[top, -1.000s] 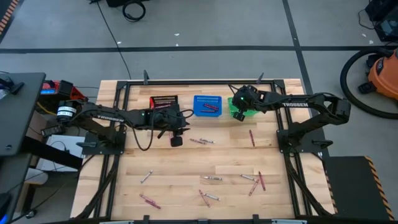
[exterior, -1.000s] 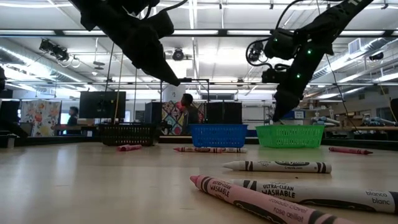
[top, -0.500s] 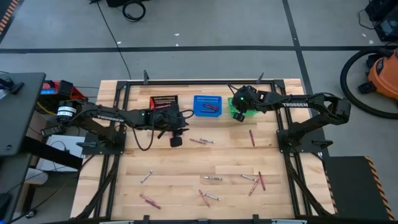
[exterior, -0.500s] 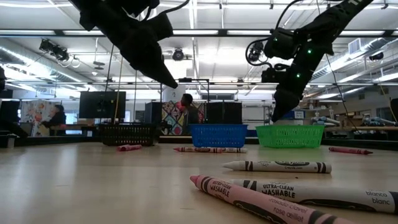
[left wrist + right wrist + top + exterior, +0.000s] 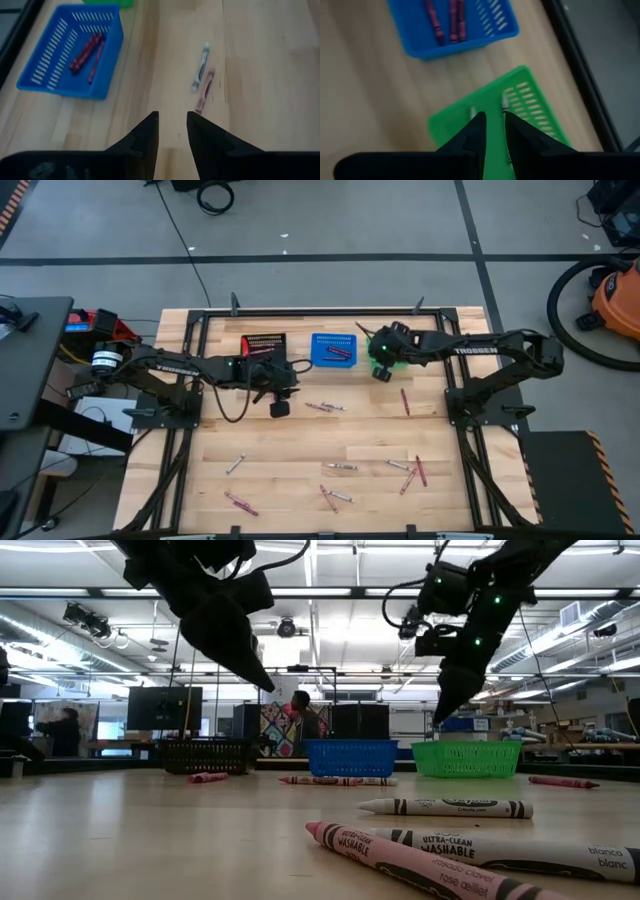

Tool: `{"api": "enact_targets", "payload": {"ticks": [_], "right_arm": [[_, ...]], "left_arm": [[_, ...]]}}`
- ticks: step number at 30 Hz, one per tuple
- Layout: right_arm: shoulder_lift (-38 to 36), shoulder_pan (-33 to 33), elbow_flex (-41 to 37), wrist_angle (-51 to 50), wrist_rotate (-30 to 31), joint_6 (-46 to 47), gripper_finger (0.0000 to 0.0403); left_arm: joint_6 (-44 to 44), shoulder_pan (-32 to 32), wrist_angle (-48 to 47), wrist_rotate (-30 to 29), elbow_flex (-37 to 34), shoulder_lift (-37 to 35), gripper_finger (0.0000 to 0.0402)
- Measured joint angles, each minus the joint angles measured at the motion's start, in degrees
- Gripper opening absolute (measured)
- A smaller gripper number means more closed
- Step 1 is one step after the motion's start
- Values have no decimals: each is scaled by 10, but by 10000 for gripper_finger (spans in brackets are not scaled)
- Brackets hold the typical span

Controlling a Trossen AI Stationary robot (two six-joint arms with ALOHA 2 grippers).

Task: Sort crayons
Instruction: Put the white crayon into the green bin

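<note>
Several crayons lie flat on the wooden table, among them a pale and a pink one (image 5: 323,407) close below my left gripper (image 5: 279,408), also seen in its wrist view as a pale crayon (image 5: 201,72) beside a pink one (image 5: 205,91). My left gripper (image 5: 172,125) hangs open in the air with nothing between its fingers. My right gripper (image 5: 380,370) hangs open over the near edge of the green basket (image 5: 530,100), which holds pale crayons (image 5: 505,102). The blue basket (image 5: 333,348) holds red crayons (image 5: 451,20). The black basket (image 5: 262,343) stands to its left.
The three baskets stand in a row at the table's far side. More crayons lie scattered on the near half, such as a red one (image 5: 404,400), a pale one (image 5: 340,467) and a pink one (image 5: 240,502). A black frame (image 5: 300,313) borders the table.
My right gripper has shifted only slightly and still hangs over the green basket. My left gripper has tipped slightly further downward in place. No crayon on the table has moved.
</note>
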Motion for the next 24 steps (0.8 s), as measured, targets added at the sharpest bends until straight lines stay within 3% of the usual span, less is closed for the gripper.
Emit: {"api": "enact_targets", "payload": {"ticks": [12, 24], "right_arm": [[0, 130, 44, -169, -51, 165, 79], [0, 274, 44, -218, -153, 342, 79]], "left_arm": [[-20, 0, -33, 0, 0, 0, 112], [-20, 0, -32, 0, 0, 0, 112]]}}
